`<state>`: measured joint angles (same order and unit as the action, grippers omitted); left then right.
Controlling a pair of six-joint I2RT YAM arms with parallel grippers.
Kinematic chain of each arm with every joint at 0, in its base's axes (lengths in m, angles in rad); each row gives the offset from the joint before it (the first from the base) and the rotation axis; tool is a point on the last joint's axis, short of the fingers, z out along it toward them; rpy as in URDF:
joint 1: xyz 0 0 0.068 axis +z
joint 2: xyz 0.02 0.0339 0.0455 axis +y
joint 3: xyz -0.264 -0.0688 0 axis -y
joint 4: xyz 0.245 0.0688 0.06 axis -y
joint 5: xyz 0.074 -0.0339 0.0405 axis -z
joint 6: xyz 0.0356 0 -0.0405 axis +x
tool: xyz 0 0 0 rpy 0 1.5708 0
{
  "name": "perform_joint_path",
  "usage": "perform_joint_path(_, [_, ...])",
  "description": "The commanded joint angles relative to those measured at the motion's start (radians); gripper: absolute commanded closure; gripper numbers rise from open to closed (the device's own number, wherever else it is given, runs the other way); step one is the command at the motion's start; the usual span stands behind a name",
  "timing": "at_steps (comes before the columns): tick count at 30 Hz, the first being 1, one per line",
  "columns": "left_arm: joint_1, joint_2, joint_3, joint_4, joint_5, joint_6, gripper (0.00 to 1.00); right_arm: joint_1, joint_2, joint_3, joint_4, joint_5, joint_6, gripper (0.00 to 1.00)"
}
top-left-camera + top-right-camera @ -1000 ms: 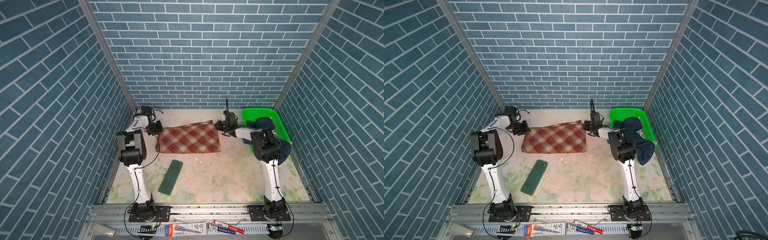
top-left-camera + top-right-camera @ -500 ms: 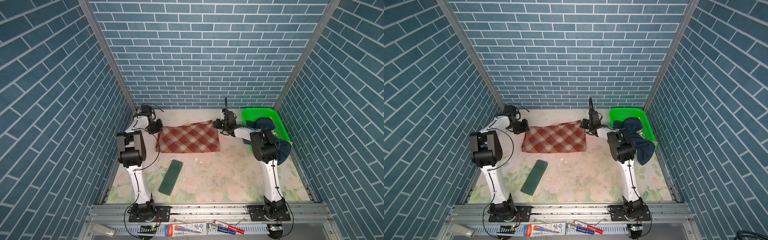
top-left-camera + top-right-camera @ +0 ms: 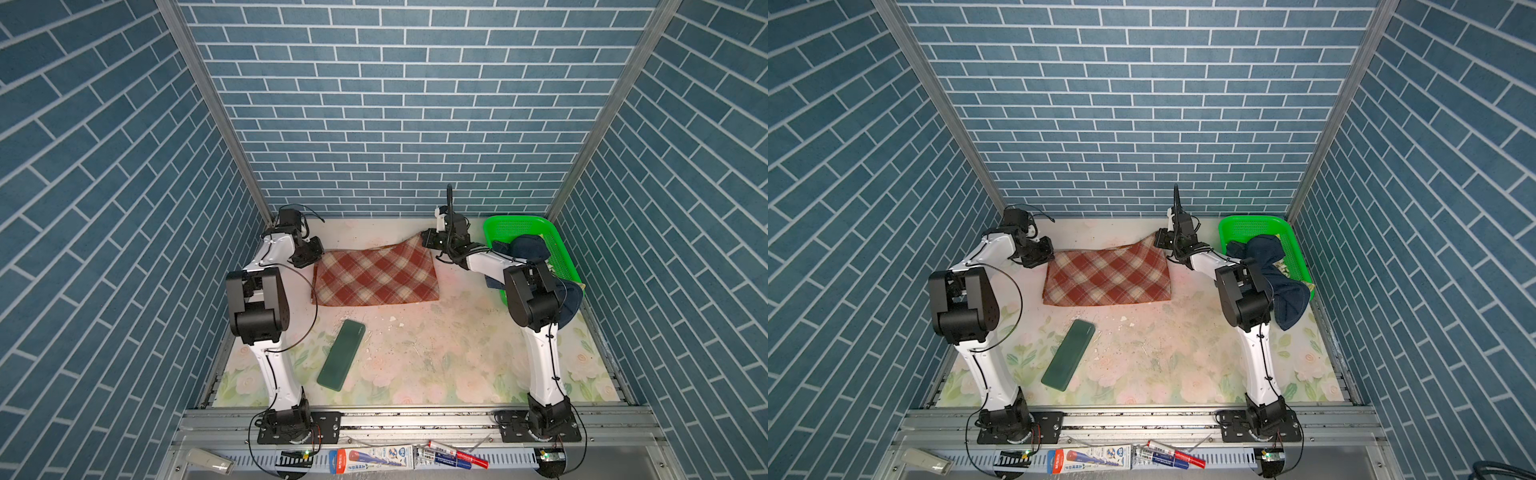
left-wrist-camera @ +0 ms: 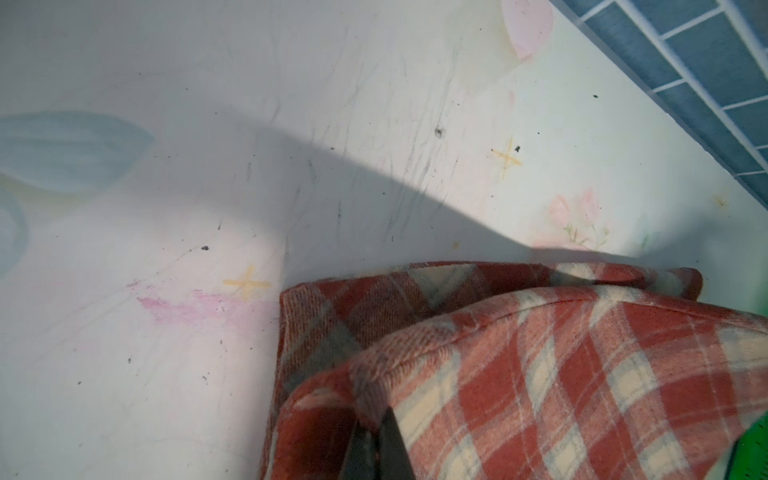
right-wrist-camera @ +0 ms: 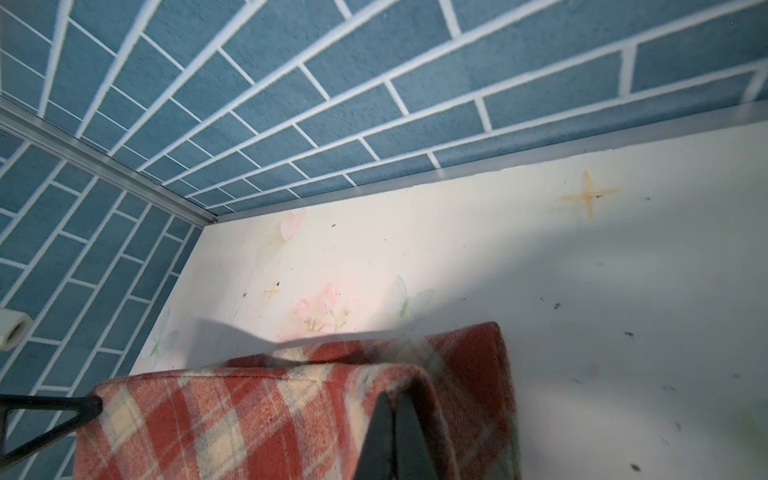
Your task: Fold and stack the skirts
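Note:
A rust-red and cream plaid skirt [image 3: 374, 275] [image 3: 1106, 276] lies spread at the back of the table. My left gripper [image 3: 314, 249] [image 3: 1045, 252] is shut on its far left corner, with cloth pinched at the black fingertips [image 4: 376, 428]. My right gripper [image 3: 424, 241] [image 3: 1159, 240] is shut on its far right corner [image 5: 395, 399], which stands lifted off the table. A dark blue denim skirt [image 3: 530, 248] [image 3: 1273, 266] hangs over the rim of the green basket [image 3: 517, 226] [image 3: 1250, 226]. A bit of cream printed cloth [image 3: 1284, 267] shows beneath it.
A flat dark green pad [image 3: 341, 354] [image 3: 1068, 354] lies slantwise on the floral table in front of the plaid skirt. The blue brick back wall [image 5: 374, 83] stands just behind both grippers. Small crumbs dot the table near the skirt's front edge.
Both grippers have closed on the plaid skirt's far corners. The right corner has risen slightly off the table.

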<state>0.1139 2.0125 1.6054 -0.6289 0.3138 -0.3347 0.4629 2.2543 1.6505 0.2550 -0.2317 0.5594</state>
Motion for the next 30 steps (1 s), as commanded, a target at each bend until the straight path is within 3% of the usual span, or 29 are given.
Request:
perform_joint_path(1, [0.007, -0.023, -0.028, 0.008, -0.045, -0.016, 1.00, 0.003, 0.031, 0.063, 0.005, 0.021, -0.021, 1.00])
perform_joint_path(17, [0.040, 0.073, -0.033, -0.002, -0.090, -0.047, 1.00, -0.005, 0.190, 0.284, -0.169, 0.047, -0.032, 1.00])
perform_joint_path(18, [0.041, 0.078, -0.026, -0.008, -0.096, -0.048, 0.98, -0.006, 0.190, 0.297, -0.191, 0.047, -0.041, 0.91])
perform_joint_path(19, [0.041, 0.081, -0.019, -0.014, -0.097, -0.046, 0.90, -0.008, 0.183, 0.308, -0.217, 0.055, -0.050, 0.80])
perform_joint_path(21, [0.040, 0.080, -0.005, -0.027, -0.103, -0.043, 0.63, -0.010, 0.158, 0.309, -0.255, 0.070, -0.070, 0.58])
perform_joint_path(23, [0.041, 0.052, -0.008, -0.025, -0.112, -0.040, 0.44, -0.012, 0.128, 0.309, -0.309, 0.080, -0.088, 0.44])
perform_joint_path(25, [0.040, 0.006, -0.031, -0.006, -0.137, -0.040, 0.25, -0.014, 0.099, 0.304, -0.377, 0.085, -0.104, 0.41])
perform_joint_path(30, [0.040, -0.037, -0.027, -0.058, -0.182, -0.014, 0.12, -0.011, 0.014, 0.185, -0.443, 0.090, -0.110, 0.39])
